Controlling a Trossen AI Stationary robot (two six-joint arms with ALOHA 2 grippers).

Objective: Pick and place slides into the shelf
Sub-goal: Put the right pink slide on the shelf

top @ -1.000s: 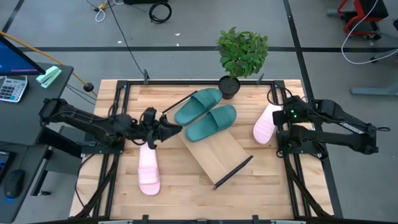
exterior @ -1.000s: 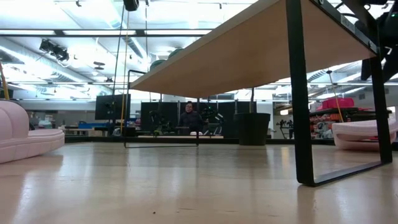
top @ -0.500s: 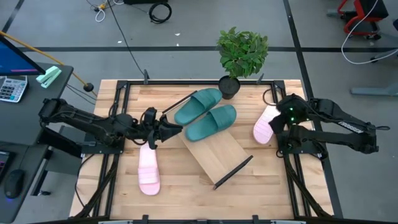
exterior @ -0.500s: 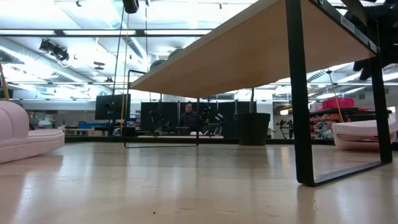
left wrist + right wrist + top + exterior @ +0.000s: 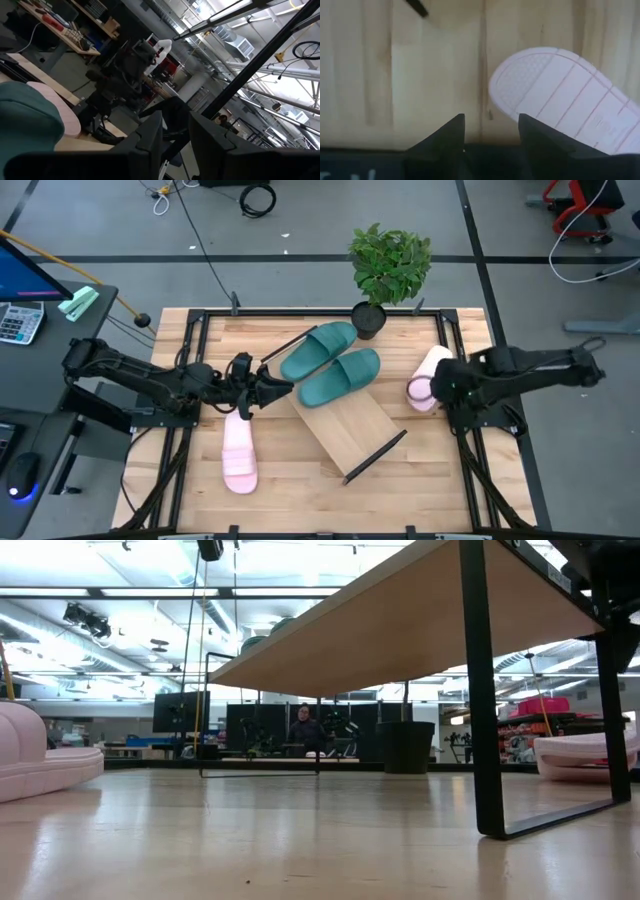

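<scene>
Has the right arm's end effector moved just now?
Yes. The right end effector has swung in over the pink slide, toward the shelf.

R arm swinging in now: right gripper (image 5: 440, 387) has slid inward over the heel end of the pink slide (image 5: 428, 376) by the table's R edge, arm stretched out flatter than a sec ago. In low view its dark bulk (image 5: 615, 565) has dropped in further at top R. Fingers (image 5: 451, 134) apart.

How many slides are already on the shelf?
2: both teal slides lie side by side at the shelf's far end. Both pink slides lie on the table.
</scene>
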